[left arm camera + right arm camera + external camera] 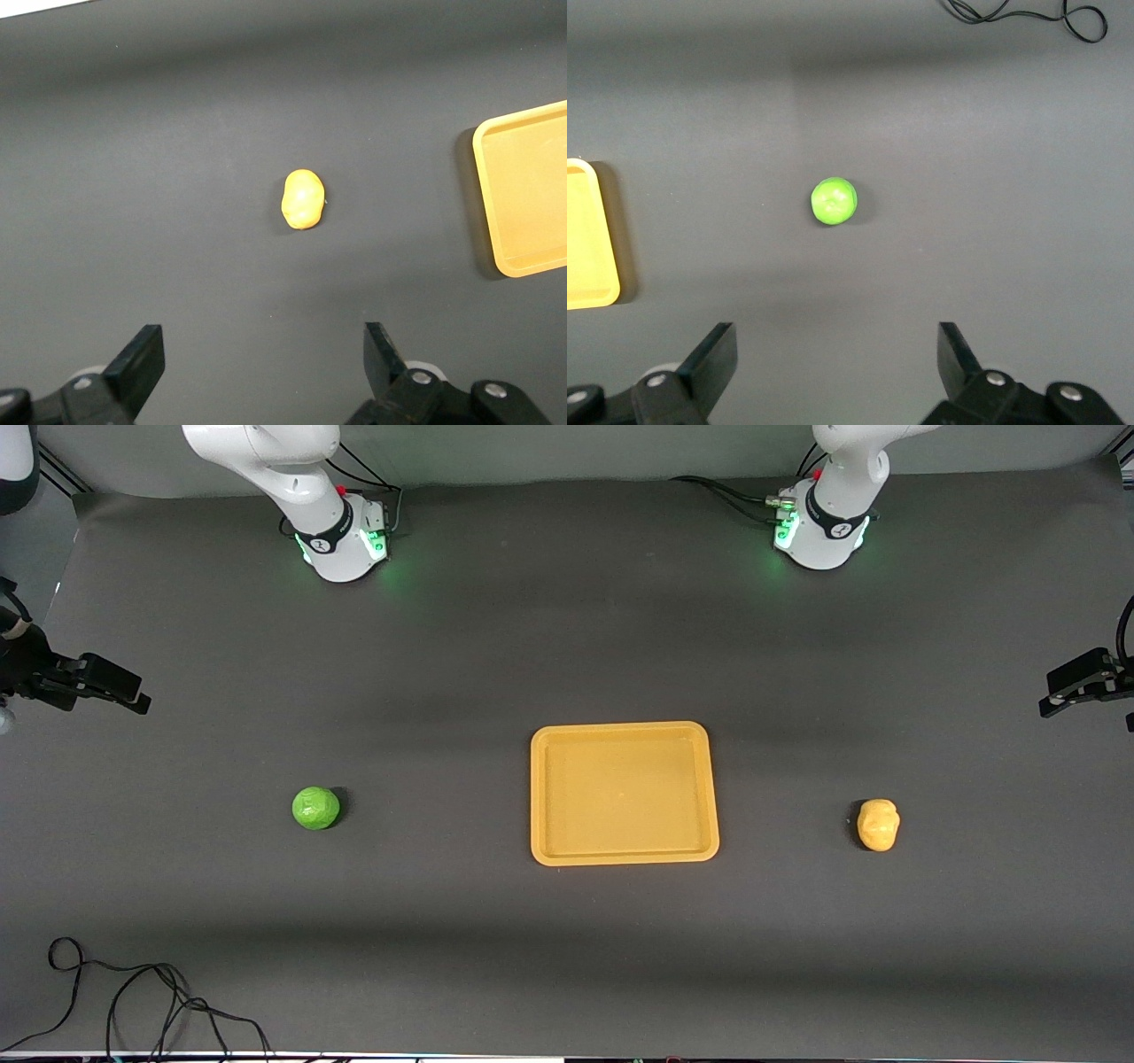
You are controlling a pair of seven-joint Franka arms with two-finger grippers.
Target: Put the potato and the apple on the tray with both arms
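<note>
The apple (315,808) is bright green with paler, shiny facets. The potato (878,825) is yellow-orange, lighter on its bumps. The tray (624,856) is one flat yellow-orange all over, without pattern. The surface (567,646) is plain dark grey. The jaws of both grippers are black. The arms are white, their bases lit green.

Tray (625,855) mid-table with nothing on it. Apple (315,808) at its 9 o'clock, toward the right arm's end, well apart. Potato (878,825) at tray's 3 o'clock, toward the left arm's end, well apart. Cable (133,1001) at apple's 7 o'clock, nearest the front camera.
</note>
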